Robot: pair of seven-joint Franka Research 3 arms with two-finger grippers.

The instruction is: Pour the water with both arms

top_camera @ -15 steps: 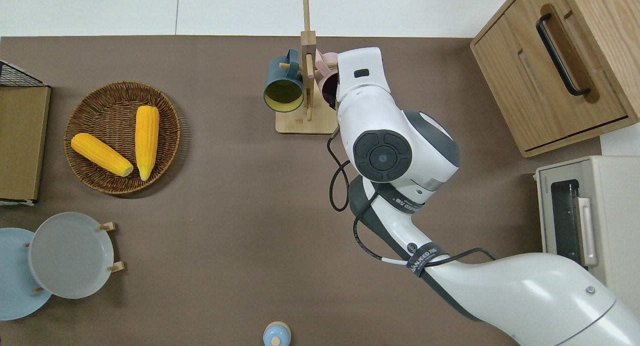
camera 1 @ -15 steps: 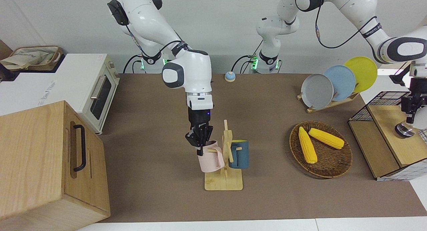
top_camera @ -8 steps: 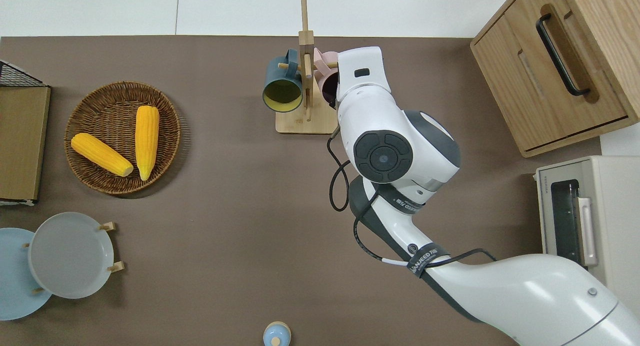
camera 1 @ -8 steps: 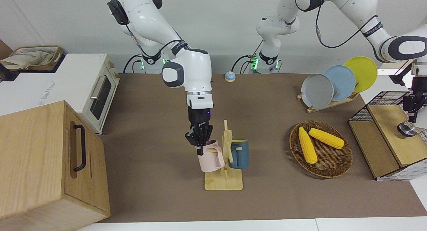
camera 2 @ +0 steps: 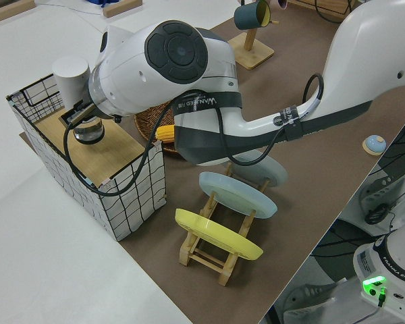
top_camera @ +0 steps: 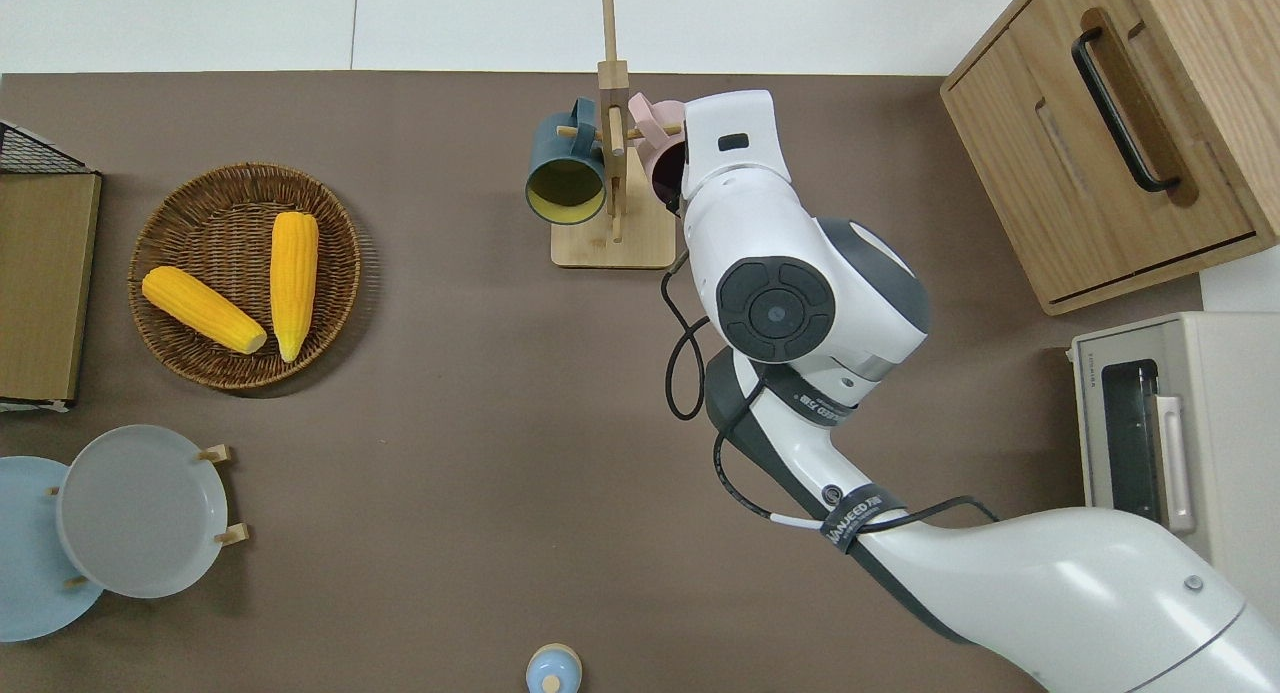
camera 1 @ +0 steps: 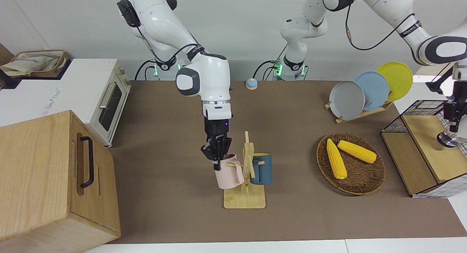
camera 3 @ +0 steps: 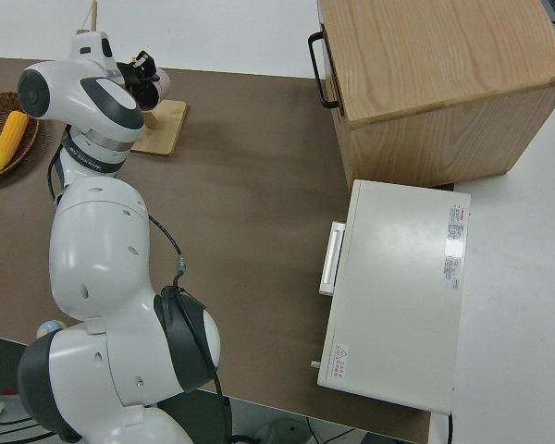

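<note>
Two arms are busy at once. The right gripper [camera 1: 217,161] is clamped on the rim of the pink mug [camera 1: 229,176], whose handle still hooks a peg of the wooden rack [camera 1: 245,198] beside the blue mug [camera 1: 262,169]. Compared with a second ago the pink mug has slid a little away from the rack's post, toward the right arm's end of the table, and the overhead view shows more of its dark mouth [top_camera: 668,163] uncovered next to the wrist.

The left gripper [camera 1: 455,127] hangs over the wire crate [camera 1: 419,110] at the left arm's end of the table, holding a white and metal container above the crate's wooden top. It has risen since the earlier frames, and the container with it. Its fingers are apart, closed on the container.

Nothing else has shifted: the basket [camera 1: 365,183] with two corn cobs [camera 1: 336,158], the plates [camera 1: 346,99] in their stand, the cabinet [camera 1: 54,180] and the oven [camera 1: 105,99]
</note>
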